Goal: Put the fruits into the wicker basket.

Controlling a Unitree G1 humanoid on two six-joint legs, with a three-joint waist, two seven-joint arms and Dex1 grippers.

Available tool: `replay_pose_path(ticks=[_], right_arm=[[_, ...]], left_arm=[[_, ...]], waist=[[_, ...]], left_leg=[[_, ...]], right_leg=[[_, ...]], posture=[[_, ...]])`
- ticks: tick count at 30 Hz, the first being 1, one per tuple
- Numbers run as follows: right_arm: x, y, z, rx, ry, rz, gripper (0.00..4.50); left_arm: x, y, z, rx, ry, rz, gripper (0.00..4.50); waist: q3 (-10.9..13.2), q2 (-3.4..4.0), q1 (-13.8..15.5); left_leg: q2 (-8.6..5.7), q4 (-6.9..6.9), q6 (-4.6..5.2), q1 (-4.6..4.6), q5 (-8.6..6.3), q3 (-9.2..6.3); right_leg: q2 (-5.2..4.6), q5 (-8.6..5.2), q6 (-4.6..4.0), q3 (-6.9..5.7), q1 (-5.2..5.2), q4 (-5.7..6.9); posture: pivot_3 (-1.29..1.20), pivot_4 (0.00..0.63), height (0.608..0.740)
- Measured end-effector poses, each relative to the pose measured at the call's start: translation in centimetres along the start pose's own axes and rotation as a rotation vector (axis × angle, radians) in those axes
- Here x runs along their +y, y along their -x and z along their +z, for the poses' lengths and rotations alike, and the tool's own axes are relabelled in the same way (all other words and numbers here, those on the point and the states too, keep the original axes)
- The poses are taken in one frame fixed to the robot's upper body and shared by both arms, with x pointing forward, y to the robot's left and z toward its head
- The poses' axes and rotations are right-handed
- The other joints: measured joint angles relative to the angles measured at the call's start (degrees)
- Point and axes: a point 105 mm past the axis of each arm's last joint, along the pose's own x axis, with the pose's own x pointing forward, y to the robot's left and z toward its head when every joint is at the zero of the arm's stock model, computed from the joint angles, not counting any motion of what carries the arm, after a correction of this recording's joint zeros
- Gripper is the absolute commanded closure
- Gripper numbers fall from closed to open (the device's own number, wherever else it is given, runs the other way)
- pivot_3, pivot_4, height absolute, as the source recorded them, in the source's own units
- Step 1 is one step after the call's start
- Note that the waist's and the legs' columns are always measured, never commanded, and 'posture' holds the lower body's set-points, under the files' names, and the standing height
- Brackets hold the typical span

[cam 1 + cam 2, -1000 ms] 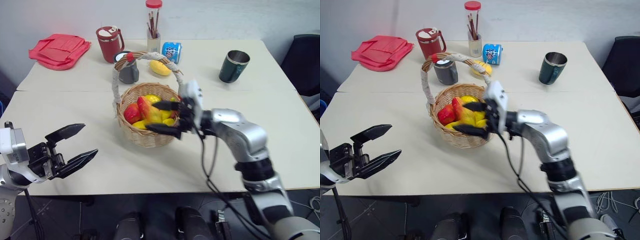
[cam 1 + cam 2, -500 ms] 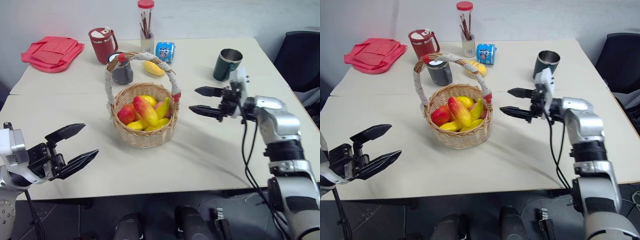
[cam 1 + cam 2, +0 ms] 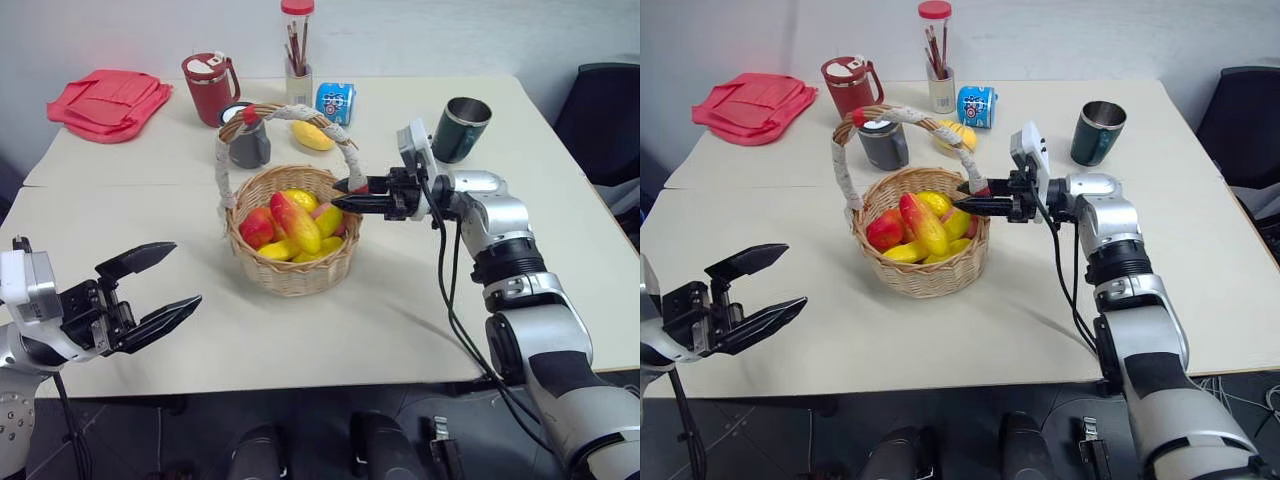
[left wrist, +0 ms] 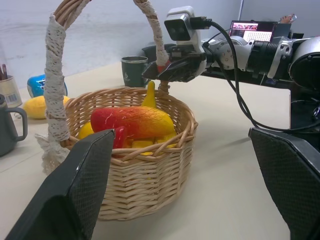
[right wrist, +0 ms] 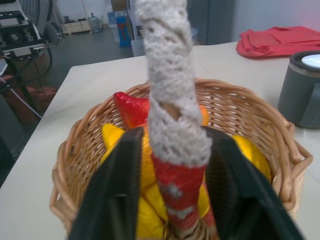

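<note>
The wicker basket [image 3: 291, 262] sits mid-table with the fruits [image 3: 296, 224] piled inside, while one yellow mango [image 3: 312, 135] lies on the table at the basket's 12 o'clock, beside the blue can [image 3: 335, 102]. Your right gripper [image 5: 172, 165], reaching in from 3 o'clock, pinches the red-wrapped foot of the basket's handle [image 3: 357, 187]; your left gripper [image 3: 150, 288] hangs wide open at 8 o'clock, holding nothing. You appear to be steadying or shifting the basket, so the next move likely calls for a gentle pull without tipping the load.

Tan wicker basket [image 3: 293, 270], white-corded handle [image 5: 172, 100], perhaps red-tipped
</note>
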Motion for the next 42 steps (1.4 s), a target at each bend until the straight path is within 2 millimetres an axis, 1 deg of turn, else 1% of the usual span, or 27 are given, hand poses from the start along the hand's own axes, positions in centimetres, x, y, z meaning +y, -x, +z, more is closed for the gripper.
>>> replay_pose_path(ticks=[1,2,5,7,9,11,12,15,16,18,21,23,26,28,29,32,33,34,38,39,42], right_arm=[[0.2,0.4,-0.1,0.004,0.001,0.001,4.11],[0.7,1.4,0.0,-0.006,0.001,-0.006,4.32],[2.4,3.7,-0.4,-0.025,-0.034,-0.057,4.33],[3.6,4.9,-0.4,-0.042,-0.054,-0.107,4.33],[4.5,6.3,0.1,-0.058,-0.059,-0.189,4.33],[4.9,7.9,0.8,-0.079,-0.053,-0.281,4.33],[5.2,9.1,1.2,-0.096,-0.044,-0.357,4.33],[5.3,13.1,1.7,-0.133,-0.008,-0.593,4.33],[5.3,14.3,1.6,-0.134,-0.003,-0.667,4.33],[5.3,15.9,0.8,-0.117,-0.005,-0.767,4.33],[4.7,18.0,-1.2,-0.074,-0.023,-0.879,4.33],[4.3,19.1,-1.7,-0.080,-0.010,-0.926,4.33],[3.6,20.2,-2.1,-0.057,0.018,-0.953,4.33],[3.1,20.6,-2.1,-0.056,0.032,-0.961,3.59],[2.9,20.8,-2.2,-0.054,0.033,-0.966,3.31],[2.9,21.1,-2.8,-0.035,0.011,-0.948,2.27],[3.0,21.0,-2.7,-0.028,0.014,-0.935,2.02],[3.2,21.0,-2.6,-0.024,0.019,-0.923,1.69],[4.9,21.3,-1.7,0.050,0.062,-0.873,0.30],[5.2,21.5,-1.7,0.068,0.069,-0.873,0.03],[6.4,22.7,-1.7,0.138,0.082,-0.882,0.03]], left_arm=[[0.0,-0.1,-0.1,0.000,0.003,-0.005,0.00],[-0.1,-0.3,-0.2,-0.001,0.010,-0.014,0.00],[-0.2,-0.6,-0.4,-0.012,0.022,-0.021,0.00],[-0.1,-0.8,-0.8,-0.022,0.039,-0.028,0.00],[0.1,-0.8,-1.2,-0.025,0.061,-0.031,0.00],[0.3,-0.9,-1.4,-0.028,0.076,-0.038,0.00],[0.5,-1.2,-1.5,-0.033,0.080,-0.050,0.00],[1.5,-1.9,-1.7,-0.047,0.085,-0.077,0.00],[1.8,-2.1,-1.8,-0.048,0.088,-0.084,0.00],[2.3,-2.5,-2.0,-0.048,0.090,-0.105,0.00],[2.8,-3.3,-2.0,-0.051,0.084,-0.138,0.00],[3.0,-3.6,-2.0,-0.054,0.079,-0.152,0.00],[3.1,-3.5,-2.2,-0.046,0.072,-0.155,0.00],[3.0,-3.6,-2.3,-0.043,0.074,-0.159,0.00],[3.0,-3.5,-2.4,-0.040,0.073,-0.158,0.00],[2.9,-3.3,-2.7,-0.031,0.075,-0.148,0.00],[2.9,-3.2,-2.8,-0.028,0.078,-0.143,0.00],[2.9,-3.1,-2.9,-0.025,0.081,-0.139,0.00],[2.9,-2.3,-3.7,0.013,0.104,-0.105,0.00],[2.9,-2.0,-4.0,0.032,0.107,-0.095,0.00],[3.0,-1.3,-4.8,0.093,0.111,-0.066,0.00]], waist=[[0.0,0.00,0.1],[0.0,0.00,0.4],[0.0,0.00,1.1],[0.0,0.01,1.4],[0.0,0.01,1.5],[0.0,0.01,1.5],[0.0,0.01,1.6],[0.0,0.01,2.0],[0.0,0.01,2.0],[0.0,0.01,2.0],[0.0,0.01,1.4],[0.0,0.03,1.1],[0.0,0.03,1.1],[0.0,0.03,1.2],[0.0,0.03,1.4],[0.0,0.06,1.5],[0.0,0.06,1.5],[0.0,0.06,1.6],[0.0,0.06,1.7],[0.0,0.06,1.7],[0.0,0.06,1.7]], left_leg=[[0.00,0.00,0.00,0.00,0.00,-0.04],[0.00,-0.02,0.00,-0.02,0.00,-0.11],[-0.02,-0.04,0.00,-0.04,-0.06,-0.08],[-0.04,-0.04,0.00,-0.04,-0.07,-0.06],[-0.02,-0.03,0.00,-0.04,-0.07,-0.03],[-0.04,0.00,0.00,-0.02,-0.06,0.00],[-0.03,-0.01,0.00,-0.01,-0.06,-0.03],[-0.05,0.00,-0.02,-0.01,-0.04,-0.05],[-0.04,-0.01,-0.02,-0.01,-0.04,-0.04],[-0.05,-0.02,-0.02,-0.01,-0.04,-0.01],[-0.04,-0.04,-0.04,0.00,-0.01,0.12],[-0.05,-0.05,-0.03,0.08,0.02,0.18],[-0.03,-0.04,-0.02,0.09,0.03,0.29],[-0.03,0.01,0.01,0.09,0.05,0.31],[-0.03,0.02,0.02,0.08,0.06,0.30],[-0.04,0.00,0.02,0.07,0.06,0.28],[-0.04,-0.01,0.02,0.07,0.06,0.26],[-0.04,-0.01,0.02,0.07,0.06,0.24],[-0.05,0.00,0.03,0.07,0.05,0.10],[-0.06,0.00,0.04,0.07,0.05,0.09],[-0.06,0.00,0.05,0.07,0.05,0.06]], right_leg=[[0.00,0.00,0.00,-0.02,0.01,0.03],[-0.01,0.00,0.00,-0.06,0.02,0.00],[-0.04,0.00,0.00,-0.06,0.00,-0.06],[-0.04,0.00,0.00,-0.07,0.00,-0.07],[-0.02,0.00,0.00,-0.08,-0.01,-0.08],[-0.04,0.00,0.00,-0.07,0.00,-0.27],[-0.01,0.00,0.00,-0.09,0.01,-0.40],[-0.02,0.01,0.01,-0.22,0.11,-0.38],[-0.01,0.02,0.01,-0.21,0.11,-0.38],[0.00,0.03,0.01,-0.21,0.10,-0.38],[0.03,0.03,0.02,-0.18,0.08,-0.38],[0.04,0.03,0.04,-0.07,0.07,-0.37],[0.06,0.04,0.04,-0.07,0.10,-0.38],[0.05,0.05,0.07,-0.07,0.13,-0.37],[0.04,0.06,0.08,-0.07,0.14,-0.38],[0.03,0.06,0.08,-0.05,0.12,-0.38],[0.03,0.06,0.08,-0.05,0.12,-0.38],[0.03,0.06,0.08,-0.06,0.12,-0.38],[0.00,0.06,0.09,-0.06,0.14,-0.42],[0.00,0.07,0.09,-0.06,0.14,-0.42],[-0.01,0.07,0.10,-0.05,0.14,-0.42]], posture=[[0.00,0.150,0.740],[0.00,0.150,0.740],[0.00,0.150,0.740],[0.00,0.150,0.740],[0.00,0.150,0.740],[0.00,0.150,0.740],[0.00,0.150,0.740],[0.00,0.150,0.740],[0.00,0.150,0.740],[0.00,0.150,0.740],[0.00,0.150,0.740],[0.00,0.150,0.740],[0.00,0.150,0.740],[0.00,0.150,0.740],[0.00,0.150,0.740],[0.00,0.150,0.740],[0.00,0.150,0.740],[0.00,0.150,0.740],[0.00,0.150,0.740],[0.00,0.150,0.740],[0.00,0.150,0.740]])
